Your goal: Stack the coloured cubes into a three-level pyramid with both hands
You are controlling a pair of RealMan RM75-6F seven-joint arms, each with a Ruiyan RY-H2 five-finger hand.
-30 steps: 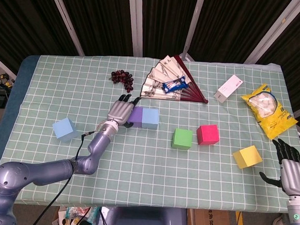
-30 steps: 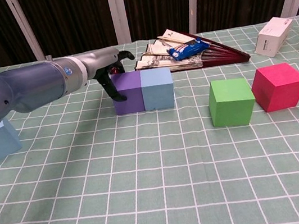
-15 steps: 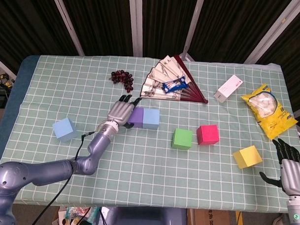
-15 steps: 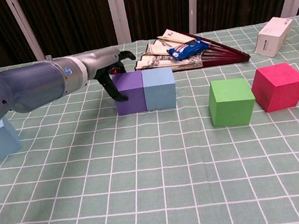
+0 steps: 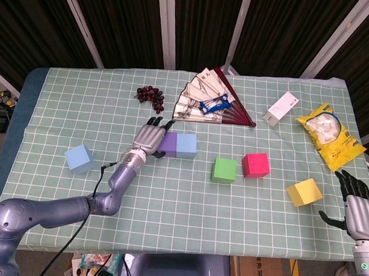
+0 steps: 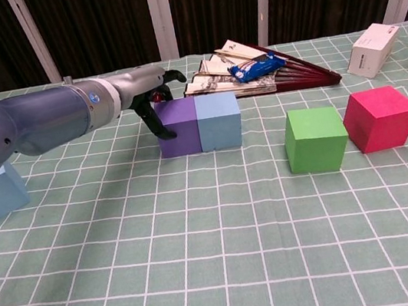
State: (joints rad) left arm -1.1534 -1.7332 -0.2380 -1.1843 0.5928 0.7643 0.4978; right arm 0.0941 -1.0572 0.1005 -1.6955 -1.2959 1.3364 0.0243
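Observation:
A purple cube (image 5: 168,143) and a pale blue cube (image 5: 185,145) stand side by side, touching, on the checked cloth; the chest view shows the purple cube (image 6: 178,126) and pale blue cube (image 6: 219,120) too. My left hand (image 5: 149,138) lies against the purple cube's left side, its dark fingers (image 6: 161,125) touching it and holding nothing. Another pale blue cube (image 5: 79,158) sits far left. A green cube (image 5: 224,169) and a red cube (image 5: 256,165) stand apart at centre right. The yellow cube (image 5: 304,192) is near my right hand (image 5: 356,204), which hangs empty with fingers spread by the table's right front corner.
At the back lie a folding fan (image 5: 207,99) with a blue packet (image 5: 215,105) on it, a bunch of dark grapes (image 5: 151,95), a white box (image 5: 281,108) and a yellow snack bag (image 5: 330,134). The table's front edge runs just below my right hand.
The purple and pale blue cubes have slid slightly to the right together, with my left hand following against the purple one. The right hand has not moved.

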